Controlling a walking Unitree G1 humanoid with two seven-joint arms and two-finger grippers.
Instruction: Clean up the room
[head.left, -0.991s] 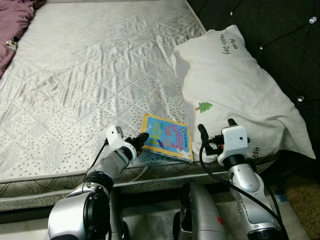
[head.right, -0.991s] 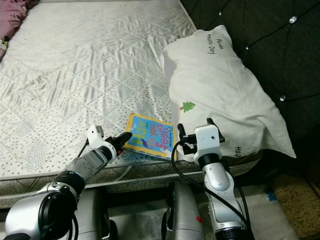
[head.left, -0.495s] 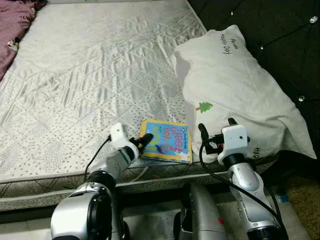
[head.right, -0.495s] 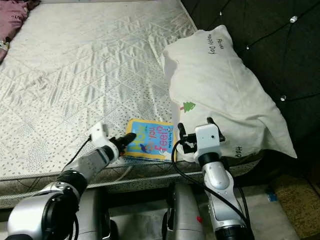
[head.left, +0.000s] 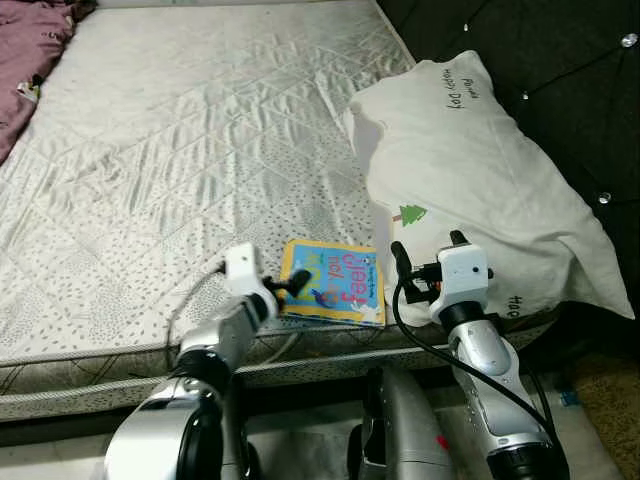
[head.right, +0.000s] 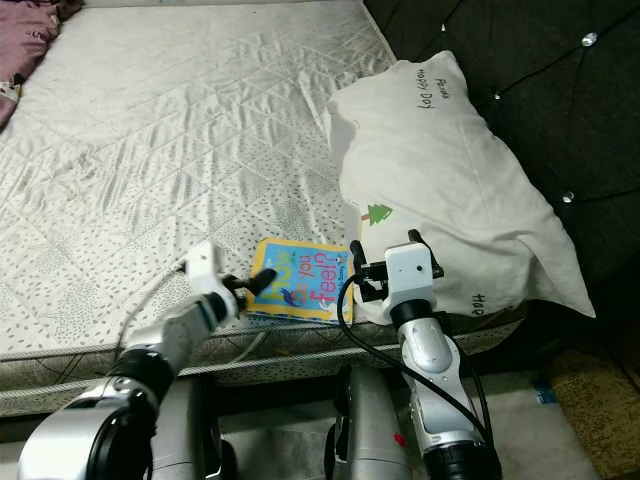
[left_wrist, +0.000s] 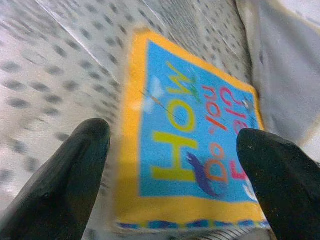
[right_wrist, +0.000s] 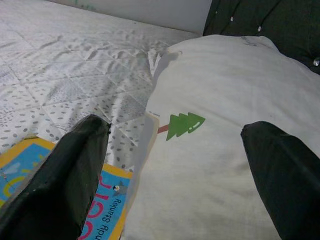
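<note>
A children's book (head.left: 335, 283) with a blue cover and yellow border lies flat on the white quilted mattress (head.left: 200, 150), near its front edge and against a white pillow (head.left: 470, 170). My left gripper (head.left: 291, 285) is open at the book's left edge. In the left wrist view the book (left_wrist: 195, 150) lies just ahead between the two black fingers (left_wrist: 65, 190). My right gripper (head.left: 425, 250) is open and hovers at the pillow's front corner, right of the book. The pillow's small green tree print (right_wrist: 182, 124) sits straight ahead of it.
A purple blanket (head.left: 30, 50) lies bunched at the mattress's far left corner. A dark tufted headboard (head.left: 560, 60) rises behind the pillow on the right. The mattress's front edge (head.left: 100, 365) runs just below both grippers, with my body under it.
My left gripper has turned at the book's left edge, and the book has turned a little squarer to the mattress edge. My right gripper has barely moved.
</note>
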